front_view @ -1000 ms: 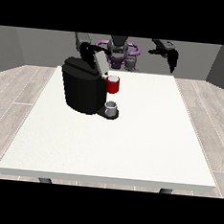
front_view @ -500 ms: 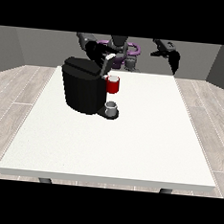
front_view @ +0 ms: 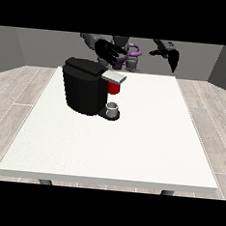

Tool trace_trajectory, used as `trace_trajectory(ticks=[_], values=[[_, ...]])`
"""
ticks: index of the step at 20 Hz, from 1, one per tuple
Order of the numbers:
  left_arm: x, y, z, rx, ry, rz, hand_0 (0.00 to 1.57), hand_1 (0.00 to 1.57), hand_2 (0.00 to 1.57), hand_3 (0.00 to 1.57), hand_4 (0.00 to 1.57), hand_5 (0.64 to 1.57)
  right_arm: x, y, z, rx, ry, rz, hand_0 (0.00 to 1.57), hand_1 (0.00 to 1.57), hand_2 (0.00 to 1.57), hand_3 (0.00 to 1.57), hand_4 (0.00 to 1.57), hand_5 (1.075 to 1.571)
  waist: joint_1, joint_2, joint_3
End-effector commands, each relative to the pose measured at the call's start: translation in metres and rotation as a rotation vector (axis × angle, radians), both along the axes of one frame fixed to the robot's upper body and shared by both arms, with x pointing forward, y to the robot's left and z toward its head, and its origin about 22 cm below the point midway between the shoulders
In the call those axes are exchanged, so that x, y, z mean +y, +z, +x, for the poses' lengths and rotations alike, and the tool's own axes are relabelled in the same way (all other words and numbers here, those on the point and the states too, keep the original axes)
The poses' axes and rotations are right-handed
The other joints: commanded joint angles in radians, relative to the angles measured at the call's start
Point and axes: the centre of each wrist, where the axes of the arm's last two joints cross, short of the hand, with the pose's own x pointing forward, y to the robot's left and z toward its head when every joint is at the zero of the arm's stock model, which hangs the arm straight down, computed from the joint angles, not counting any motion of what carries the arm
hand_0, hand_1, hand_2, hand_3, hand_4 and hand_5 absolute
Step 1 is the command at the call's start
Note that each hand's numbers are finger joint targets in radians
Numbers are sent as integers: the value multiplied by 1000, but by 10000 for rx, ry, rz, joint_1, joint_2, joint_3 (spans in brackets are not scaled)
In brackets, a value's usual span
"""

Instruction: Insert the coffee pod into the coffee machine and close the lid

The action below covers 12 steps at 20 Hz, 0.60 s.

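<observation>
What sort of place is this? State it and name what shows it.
Probably a bare indoor room set up for a tabletop trial: a large white table on wood-plank flooring, grey walls, and only a black coffee machine on the table.

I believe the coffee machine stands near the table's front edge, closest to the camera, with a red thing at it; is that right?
Not quite: the front view shows the coffee machine on the far half of the table, nearer the robot. The red thing at the machine is indeed there.

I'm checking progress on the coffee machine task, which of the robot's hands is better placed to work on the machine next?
Probably the right: its hand hovers with straight fingers just above the coffee machine, while the left hand hangs off to the side.
</observation>
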Motion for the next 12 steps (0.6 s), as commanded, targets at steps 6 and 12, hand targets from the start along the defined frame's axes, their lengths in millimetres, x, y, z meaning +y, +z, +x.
trace_trajectory(ticks=[6, 12], values=[[-10, -13, -9, -262, 85, -268, 0, 0, 0, 0, 192, 1571, 8, -11, -9, -316, 1355, 625, 0, 0, 0, 0, 132, 1571, -449, -383, 0], [-1, -58, -38, 626, 548, -381, 0, 0, 0, 0, 192, 1571, 21, -55, -48, 447, 1725, 2519, 0, 0, 0, 0, 286, 1571, -1085, -1543, -2]])
